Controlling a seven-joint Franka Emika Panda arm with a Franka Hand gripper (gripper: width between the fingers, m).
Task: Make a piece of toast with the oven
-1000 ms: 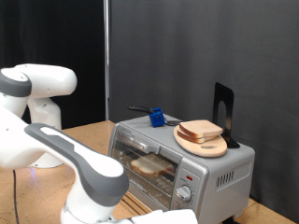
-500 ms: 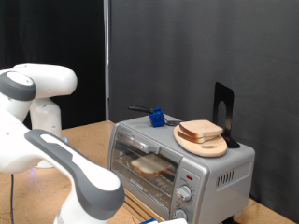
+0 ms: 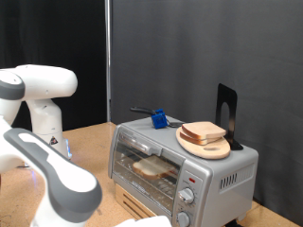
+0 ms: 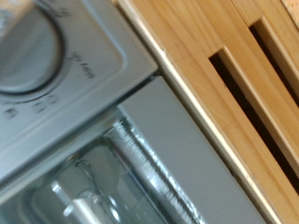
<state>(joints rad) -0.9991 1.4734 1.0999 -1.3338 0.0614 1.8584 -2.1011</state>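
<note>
The silver-grey oven (image 3: 222, 173) stands on the wooden table with its glass door shut. A slice of toast (image 3: 151, 168) lies on the rack inside it. Two more slices lie stacked on a round light-wood plate (image 3: 214, 149) on the oven's top. My arm (image 3: 62, 184) crosses the exterior view's bottom left, and its hand is below the frame edge. The gripper fingers show in neither view. The wrist view looks closely at an oven knob (image 4: 28, 47), the panel around it and the glass door (image 4: 89, 187).
A blue object (image 3: 159, 119) with a dark handle and a black upright stand (image 3: 226, 112) sit on the oven's top. Two knobs (image 3: 187, 196) are on the oven's right panel. A slatted wooden surface (image 4: 220, 65) lies beside the oven in the wrist view.
My arm's near link has swung toward the exterior view's left and lower. The oven, the plate and all three slices have not moved.
</note>
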